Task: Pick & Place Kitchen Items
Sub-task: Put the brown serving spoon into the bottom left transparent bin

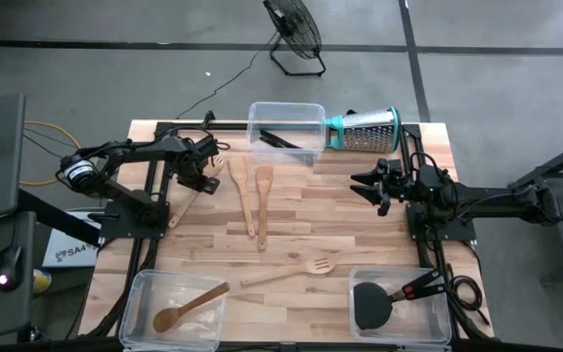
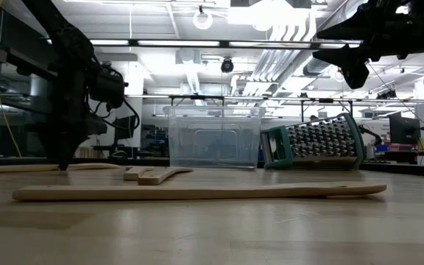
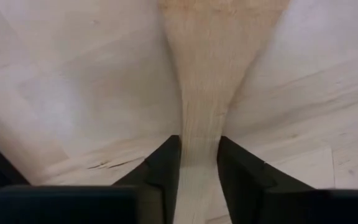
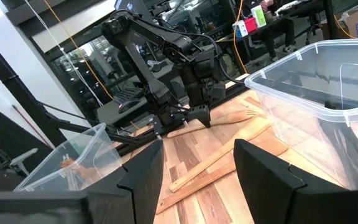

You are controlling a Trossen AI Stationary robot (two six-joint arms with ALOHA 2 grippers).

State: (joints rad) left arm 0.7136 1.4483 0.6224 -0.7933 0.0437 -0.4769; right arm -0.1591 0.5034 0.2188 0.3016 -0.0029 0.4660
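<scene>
At the table's near edge, one clear bin is holding a wooden spoon and another bin a black spatula, while a slotted wooden spoon is lying loose just beyond them. Farther in, on the left side, the left gripper is pinching the narrow neck of a wooden fork that is lying flat on the boards, two wooden spatulas resting just beside it. The right gripper is hovering with its fingers spread and empty at the right side. At the far edge, a third bin is waiting beside a steel grater. The risk probably lies in the grip point – taken near the head rather than mid-handle, it is likely leaving the long handle free to swing down on lifting, and the fork could pivot, slip out or clip the neighbouring spatulas. Only the left wrist view is showing both dark fingers pressed against the wood; the high view is hiding that contact under the arm, yet it alone is laying out all three bins and the whole length of the fork – the low view adds that the tool is not yet off the table.
</scene>
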